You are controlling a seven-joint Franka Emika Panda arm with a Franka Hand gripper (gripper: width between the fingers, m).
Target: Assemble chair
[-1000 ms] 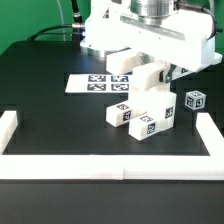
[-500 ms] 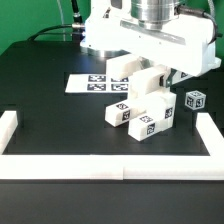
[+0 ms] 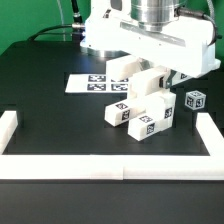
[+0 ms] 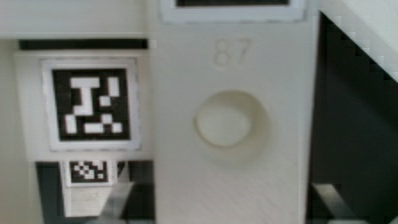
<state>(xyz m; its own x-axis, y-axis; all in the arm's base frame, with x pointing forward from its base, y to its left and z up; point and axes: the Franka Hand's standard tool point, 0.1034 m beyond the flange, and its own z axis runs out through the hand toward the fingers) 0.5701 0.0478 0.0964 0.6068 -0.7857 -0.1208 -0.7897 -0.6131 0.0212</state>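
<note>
In the wrist view a tall matte-white chair slab [image 4: 222, 120], stamped 87 with a round dimple, fills the middle. My gripper [image 4: 226, 205] has a dark finger [image 4: 125, 200] tight against each side of it and looks shut on it. Beside it stands another white chair part with a marker tag [image 4: 89, 95]. In the exterior view my gripper [image 3: 150, 82] holds the slab [image 3: 150, 90] upright over a cluster of tagged white chair blocks [image 3: 121, 113] [image 3: 148, 124]. The slab's lower end is hidden behind them.
The marker board [image 3: 92, 84] lies flat at the exterior view's left of the cluster. A small tagged cube [image 3: 195, 100] sits at the right. A low white border wall [image 3: 100, 166] runs along the front and both sides. The arm's body looms above.
</note>
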